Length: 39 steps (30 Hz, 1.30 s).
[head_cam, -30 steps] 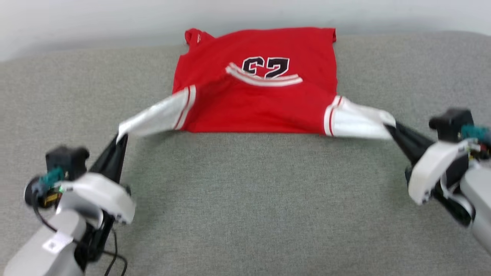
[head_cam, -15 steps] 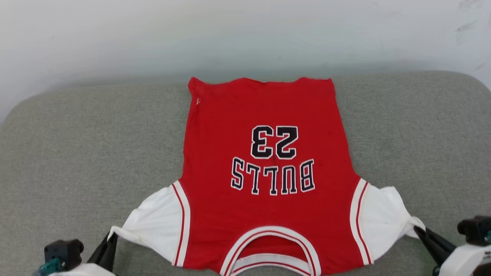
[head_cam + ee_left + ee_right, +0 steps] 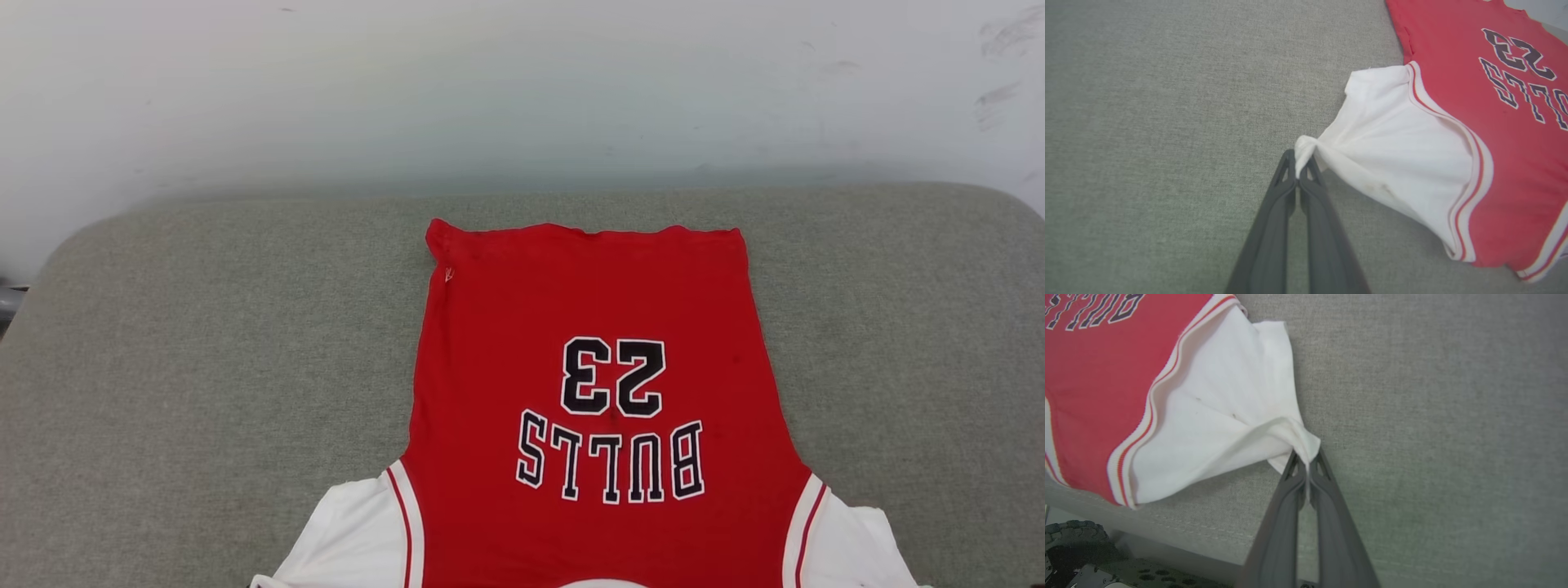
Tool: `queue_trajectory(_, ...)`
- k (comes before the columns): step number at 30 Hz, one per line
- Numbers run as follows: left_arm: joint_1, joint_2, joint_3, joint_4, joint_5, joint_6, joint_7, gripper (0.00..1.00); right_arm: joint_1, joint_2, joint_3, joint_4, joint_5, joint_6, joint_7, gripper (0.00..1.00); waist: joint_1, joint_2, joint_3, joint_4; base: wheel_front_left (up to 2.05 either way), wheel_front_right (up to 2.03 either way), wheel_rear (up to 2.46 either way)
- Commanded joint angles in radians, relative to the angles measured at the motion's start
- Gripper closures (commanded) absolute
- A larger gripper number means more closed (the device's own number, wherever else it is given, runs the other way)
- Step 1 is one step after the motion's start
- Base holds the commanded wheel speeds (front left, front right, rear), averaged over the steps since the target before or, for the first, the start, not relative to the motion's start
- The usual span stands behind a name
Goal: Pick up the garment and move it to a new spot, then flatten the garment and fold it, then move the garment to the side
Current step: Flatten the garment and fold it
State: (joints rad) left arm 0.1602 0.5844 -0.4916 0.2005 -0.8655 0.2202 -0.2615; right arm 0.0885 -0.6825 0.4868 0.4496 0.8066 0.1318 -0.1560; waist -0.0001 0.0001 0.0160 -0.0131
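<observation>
The garment (image 3: 588, 327), a red jersey with white sleeves and black "BULLS 23" lettering, lies spread front-up on the grey cushion, hem toward the wall and lettering upside down in the head view. In the left wrist view my left gripper (image 3: 1299, 163) is shut on the bunched tip of one white sleeve (image 3: 1396, 143). The right wrist view shows my right gripper (image 3: 1307, 461) shut on the tip of the other white sleeve (image 3: 1224, 416). Both sleeves are drawn out sideways from the red body (image 3: 1515, 122) (image 3: 1098, 375).
The grey fabric cushion (image 3: 204, 351) stretches wide on both sides of the jersey and ends at a pale wall (image 3: 522, 90) behind. The right wrist view shows the cushion's front seam (image 3: 1200, 533) and the robot's dark base (image 3: 1073, 559) below it.
The jersey was pulled toward me and laid out flat, the folded-over collar part opening so the lettering shows. The head camera tilted up, so both grippers have left its view.
</observation>
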Motion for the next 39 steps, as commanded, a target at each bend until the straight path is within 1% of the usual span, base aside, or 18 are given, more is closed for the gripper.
queue_trajectory(1, 0.006, -0.002, 0.006, 0.003, 0.006, 0.003, -0.005, 1.00, 0.019, 0.004, -0.030, -0.008, -0.012, -0.002, 0.009, 1.00, 0.0001, -0.0001, -0.001, 0.001, 0.00, 0.00, 0.00)
queue_trajectory(2, 0.002, -0.004, 0.006, 0.002, 0.009, 0.003, -0.005, 1.00, 0.023, 0.009, -0.052, -0.017, -0.021, -0.002, 0.015, 1.00, 0.0001, -0.0001, -0.001, 0.002, 0.00, 0.00, 0.00)
queue_trajectory(3, -0.001, -0.006, 0.006, 0.001, 0.012, 0.002, -0.005, 1.00, 0.030, 0.016, -0.076, -0.025, -0.028, -0.002, 0.020, 0.76, 0.0001, -0.0001, -0.002, 0.003, 0.00, 0.00, 0.00)
queue_trajectory(4, -0.006, -0.007, 0.006, -0.001, 0.017, 0.001, -0.005, 1.00, 0.035, 0.022, -0.099, -0.032, -0.038, -0.002, 0.026, 0.27, 0.0001, -0.0001, -0.003, 0.004, 0.00, 0.00, 0.00)
queue_trajectory(5, -0.010, -0.008, 0.006, -0.003, 0.020, 0.001, -0.005, 1.00, 0.036, 0.025, -0.127, -0.041, -0.054, -0.002, 0.025, 0.00, 0.0001, -0.0001, -0.003, 0.005, 0.00, 0.00, 0.00)
queue_trajectory(8, -0.019, -0.014, 0.004, -0.014, 0.033, 0.002, -0.005, 1.00, 0.036, 0.039, -0.204, -0.082, -0.094, -0.002, 0.038, 0.00, 0.0001, -0.0001, 0.003, 0.009, 0.00, 0.00, 0.00)
queue_trajectory(10, -0.027, -0.022, 0.003, -0.027, 0.044, 0.005, -0.005, 1.00, 0.027, 0.033, -0.264, -0.118, -0.125, -0.002, 0.050, 0.00, 0.0001, -0.0001, 0.011, 0.013, 0.00, 0.00, 0.00)
queue_trajectory(15, -0.048, -0.040, 0.005, -0.068, 0.077, 0.012, -0.005, 1.00, -0.028, 0.023, -0.428, -0.253, -0.192, -0.002, 0.082, 0.00, 0.0001, -0.0001, 0.046, 0.035, 0.00, 0.00, 0.00)
queue_trajectory(16, -0.048, -0.040, 0.005, -0.068, 0.077, 0.012, -0.005, 1.00, -0.028, 0.023, -0.428, -0.253, -0.192, -0.002, 0.082, 0.00, 0.0001, -0.0001, 0.046, 0.035, 0.00, 0.00, 0.00)
queue_trajectory(17, -0.062, -0.046, 0.008, -0.086, 0.095, 0.016, -0.004, 1.00, -0.071, 0.018, -0.488, -0.312, -0.213, -0.002, 0.105, 0.00, 0.0001, -0.0001, 0.070, 0.047, 0.00, 0.00, 0.00)
queue_trajectory(18, -0.069, -0.047, 0.008, -0.094, 0.103, 0.016, -0.004, 1.00, -0.098, 0.019, -0.511, -0.338, -0.219, -0.002, 0.120, 0.00, 0.0001, -0.0001, 0.084, 0.054, 0.00, 0.00, 0.00)
queue_trajectory(20, -0.100, -0.054, 0.009, -0.127, 0.130, 0.017, -0.004, 1.00, -0.204, 0.013, -0.547, -0.408, -0.233, -0.002, 0.194, 0.00, 0.0001, -0.0001, 0.139, 0.080, 0.00, 0.00, 0.00)
queue_trajectory(24, -0.153, -0.069, 0.008, -0.168, 0.167, 0.013, -0.004, 1.00, -0.386, -0.014, -0.540, -0.448, -0.225, -0.002, 0.344, 0.00, 0.0001, -0.0001, 0.224, 0.122, 0.00, 0.00, 0.00)
queue_trajectory(25, -0.153, -0.069, 0.008, -0.168, 0.167, 0.013, -0.004, 1.00, -0.386, -0.014, -0.540, -0.448, -0.225, -0.002, 0.344, 0.00, 0.0001, -0.0001, 0.224, 0.122, 0.00, 0.00, 0.00)
queue_trajectory(26, -0.166, -0.074, 0.007, -0.178, 0.176, 0.012, -0.004, 1.00, -0.433, -0.022, -0.526, -0.449, -0.222, -0.002, 0.391, 0.00, 0.0001, -0.0001, 0.245, 0.133, 0.00, 0.00, 0.00)
queue_trajectory(32, -0.233, -0.112, 0.003, -0.220, 0.230, 0.007, -0.004, 1.00, -0.705, -0.059, -0.424, -0.375, -0.203, -0.002, 0.729, 0.00, 0.0001, -0.0001, 0.363, 0.188, 0.00, 0.00, 0.00)
queue_trajectory(36, -0.277, -0.143, 0.000, -0.231, 0.258, -0.008, -0.004, 1.00, -0.861, -0.056, -0.363, -0.280, -0.183, -0.002, 0.973, 0.00, 0.0001, -0.0001, 0.435, 0.226, 0.00, 0.00, 0.00)
queue_trajectory(39, -0.309, -0.160, -0.002, -0.231, 0.278, -0.022, -0.004, 1.00, -0.952, -0.047, -0.334, -0.219, -0.185, -0.002, 1.118, 0.00, 0.0001, -0.0001, 0.481, 0.252, 0.00, 0.00, 0.00)
